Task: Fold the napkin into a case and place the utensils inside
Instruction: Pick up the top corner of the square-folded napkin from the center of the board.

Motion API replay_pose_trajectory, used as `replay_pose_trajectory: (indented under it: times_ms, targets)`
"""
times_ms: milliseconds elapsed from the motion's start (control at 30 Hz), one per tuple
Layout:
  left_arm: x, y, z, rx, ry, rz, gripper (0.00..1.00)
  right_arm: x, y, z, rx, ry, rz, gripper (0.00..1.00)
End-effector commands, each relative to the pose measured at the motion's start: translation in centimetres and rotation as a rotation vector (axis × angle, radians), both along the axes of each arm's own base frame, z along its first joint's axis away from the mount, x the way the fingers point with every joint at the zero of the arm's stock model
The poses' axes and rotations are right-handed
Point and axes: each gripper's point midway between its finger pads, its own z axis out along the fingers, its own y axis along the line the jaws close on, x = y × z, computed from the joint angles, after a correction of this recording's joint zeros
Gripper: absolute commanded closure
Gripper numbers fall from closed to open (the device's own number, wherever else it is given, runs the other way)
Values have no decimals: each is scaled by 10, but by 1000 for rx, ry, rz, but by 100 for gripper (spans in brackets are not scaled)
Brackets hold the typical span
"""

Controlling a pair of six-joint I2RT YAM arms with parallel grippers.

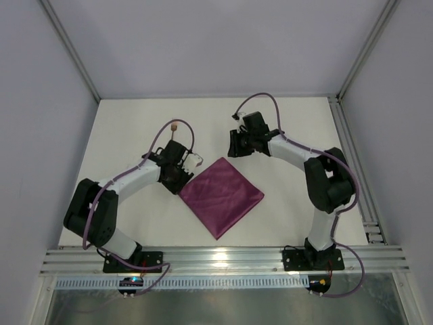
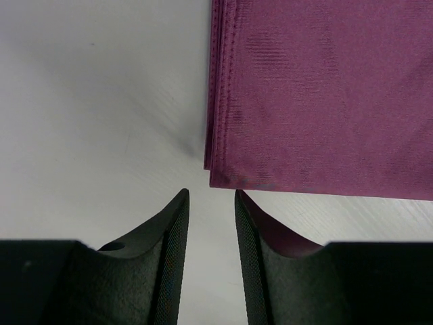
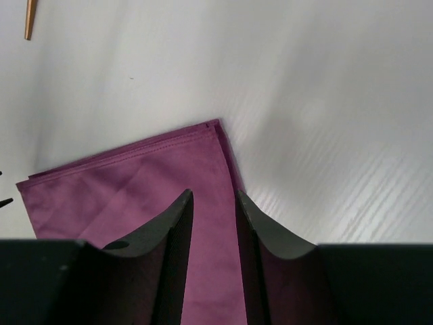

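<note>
The magenta-purple napkin [image 1: 221,195] lies flat on the white table, folded into a layered square that sits as a diamond. My left gripper [image 1: 183,183] is open and empty at the napkin's left corner. In the left wrist view the gripper [image 2: 211,196] sits just short of the stacked napkin edges [image 2: 318,95]. My right gripper [image 1: 234,150] is open and empty over the napkin's far corner. In the right wrist view the gripper [image 3: 214,196] hovers above the cloth [image 3: 128,183]. A copper-brown utensil tip [image 3: 30,19] shows at the top left. A small rosy-brown piece [image 1: 175,125] lies behind the left arm.
White table [image 1: 135,122] enclosed by grey walls at the back and sides. An aluminium rail [image 1: 223,261] runs along the near edge by the arm bases. Another rail [image 1: 352,156] runs along the right side. Purple cables loop over both arms.
</note>
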Motion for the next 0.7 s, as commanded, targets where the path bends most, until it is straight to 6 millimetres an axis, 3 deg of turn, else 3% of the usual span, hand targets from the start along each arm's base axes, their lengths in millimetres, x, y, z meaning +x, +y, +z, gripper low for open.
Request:
replay_pose_trajectory:
  times_ms: [0, 333, 600, 667]
  targets:
    - [-3, -6, -10, -30, 26, 1, 65, 23, 20, 12, 25, -71, 94, 65]
    - [-8, 1, -32, 15, 71, -5, 68, 36, 41, -31, -25, -16, 152, 66]
    - [-9, 0, -30, 7, 74, -6, 68, 32, 45, -45, -38, 13, 174, 67]
    - [-9, 0, -30, 8, 73, -5, 68, 31, 45, -48, -43, 15, 172, 73]
